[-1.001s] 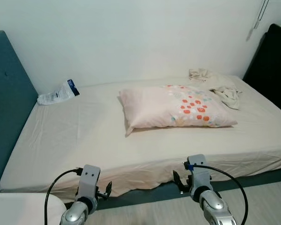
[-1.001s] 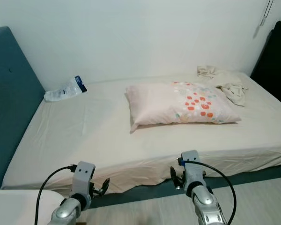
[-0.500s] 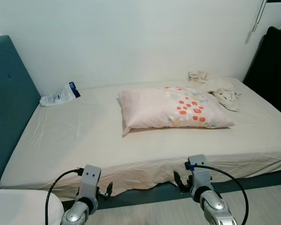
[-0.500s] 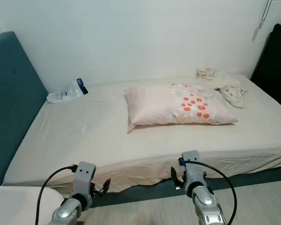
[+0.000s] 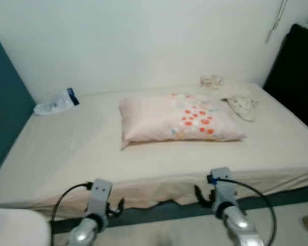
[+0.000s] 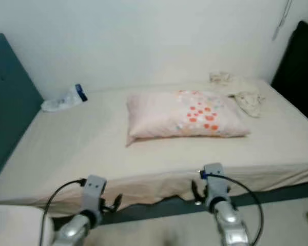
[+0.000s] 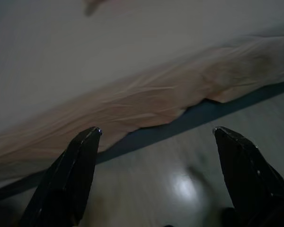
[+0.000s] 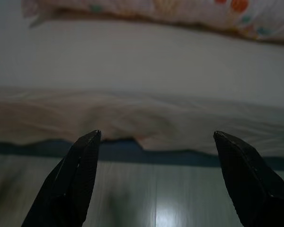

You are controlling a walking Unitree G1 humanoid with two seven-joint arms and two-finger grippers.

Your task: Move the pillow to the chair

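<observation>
A pale pink pillow [image 5: 178, 119] with red and orange dots lies flat in the middle of the bed [image 5: 66, 154]; its front edge shows in the right wrist view as the pillow [image 8: 189, 10]. Both arms are held low in front of the bed's near edge. My left gripper [image 7: 156, 137] is open over the floor beside the hanging sheet. Facing the mattress side, my right gripper [image 8: 156, 139] is open too, with nothing between its fingers. Both are well short of the pillow.
A teal headboard [image 5: 5, 113] stands at the left. A plastic packet [image 5: 54, 104] lies near it at the bed's far side. Crumpled cloth [image 5: 231, 95] sits at the far right corner. A dark object [image 5: 295, 72] stands at the right wall.
The whole picture has shifted a little left and blurred, so the camera has moved. The pillow keeps its place relative to the bed, but both arms have moved right along it.
</observation>
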